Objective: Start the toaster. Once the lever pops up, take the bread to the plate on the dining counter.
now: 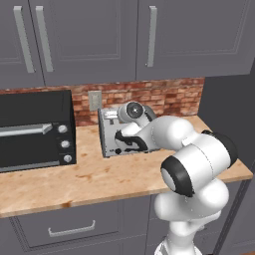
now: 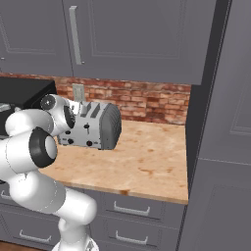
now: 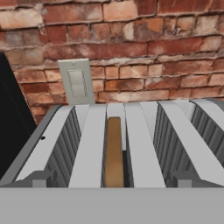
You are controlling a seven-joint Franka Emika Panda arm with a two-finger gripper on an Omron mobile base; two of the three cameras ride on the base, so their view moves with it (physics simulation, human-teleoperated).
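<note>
Right now the toaster (image 2: 93, 126) is sitting on the wooden tabletop (image 2: 147, 162), close to the brick wall (image 3: 131, 39), with the big black toaster oven (image 1: 35, 129) just to its left. The bread (image 3: 113, 151) is standing on its edge down inside one of the middle slots, with only its thin brown top showing. Its long side is running from near to far, straight toward the wall.

The hand is hovering above the front of the toaster and looking along the slots (its fingers are showing in the hand view, and they are spread as wide as they go and holding nothing). The bread is lying straight ahead of the hand and a bit below it.

The black levers (image 2: 86, 126) are on the front face, lower down than the hand. I think the hand needs to go down to a lever and push it, because the toaster does not look started yet.
</note>
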